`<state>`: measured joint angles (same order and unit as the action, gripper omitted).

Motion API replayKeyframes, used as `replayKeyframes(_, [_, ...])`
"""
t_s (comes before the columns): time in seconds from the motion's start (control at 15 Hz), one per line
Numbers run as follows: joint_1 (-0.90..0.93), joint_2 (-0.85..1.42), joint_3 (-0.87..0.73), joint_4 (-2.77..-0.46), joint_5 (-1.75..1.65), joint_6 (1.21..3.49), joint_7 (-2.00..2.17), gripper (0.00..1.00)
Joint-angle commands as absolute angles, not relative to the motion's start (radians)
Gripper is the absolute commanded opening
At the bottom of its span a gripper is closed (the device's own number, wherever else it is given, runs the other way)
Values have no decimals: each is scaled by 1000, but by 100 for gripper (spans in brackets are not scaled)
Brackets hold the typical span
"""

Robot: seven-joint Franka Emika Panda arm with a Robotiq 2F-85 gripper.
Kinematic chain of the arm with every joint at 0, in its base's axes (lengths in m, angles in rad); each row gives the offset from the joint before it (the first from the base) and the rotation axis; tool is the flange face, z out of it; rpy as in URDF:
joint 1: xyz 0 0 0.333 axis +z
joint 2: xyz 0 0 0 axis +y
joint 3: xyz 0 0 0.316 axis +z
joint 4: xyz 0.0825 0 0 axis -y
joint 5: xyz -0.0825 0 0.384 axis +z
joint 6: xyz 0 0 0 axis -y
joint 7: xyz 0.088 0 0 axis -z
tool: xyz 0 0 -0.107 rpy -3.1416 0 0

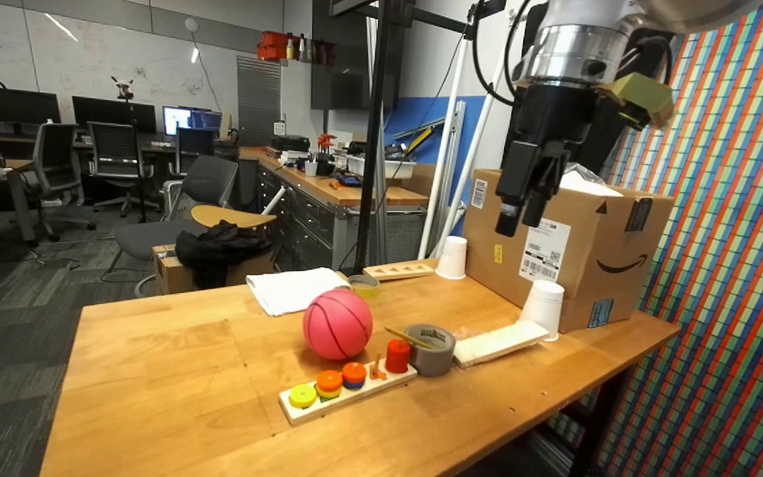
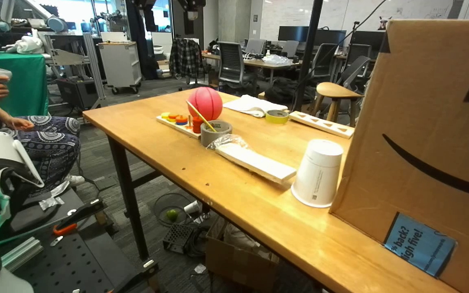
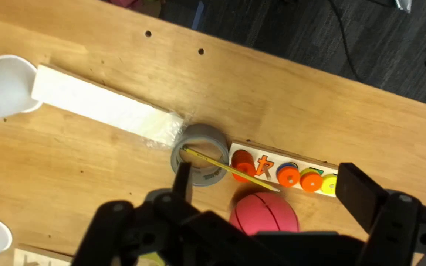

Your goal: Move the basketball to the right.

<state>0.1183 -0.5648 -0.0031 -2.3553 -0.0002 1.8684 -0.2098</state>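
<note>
The basketball is a small pink-red ball with dark seams. It rests on the wooden table in both exterior views (image 1: 338, 324) (image 2: 208, 102), behind a wooden peg board with colored rings (image 1: 348, 391). In the wrist view the basketball (image 3: 266, 214) shows between the spread fingers, its lower part hidden by the gripper body. My gripper (image 1: 520, 218) is high above the table, in front of the cardboard box and well apart from the ball. In the wrist view the gripper (image 3: 270, 186) is open, with nothing between its fingers.
A grey tape roll (image 1: 432, 351) with a pencil across it stands beside the ball. A white wooden block (image 1: 502, 342), white cups (image 1: 543, 308) and a large cardboard box (image 1: 593, 258) follow. A white cloth (image 1: 295, 289) and yellow tape (image 1: 363, 286) lie behind the ball.
</note>
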Motion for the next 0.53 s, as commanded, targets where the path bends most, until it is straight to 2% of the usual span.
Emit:
replayKeyframes(0.0, [152,-423,76,-2208,28,1870,-142,100])
replayKeyframes(0.47, [224,-211,223,-2004,18,1922,-71,100])
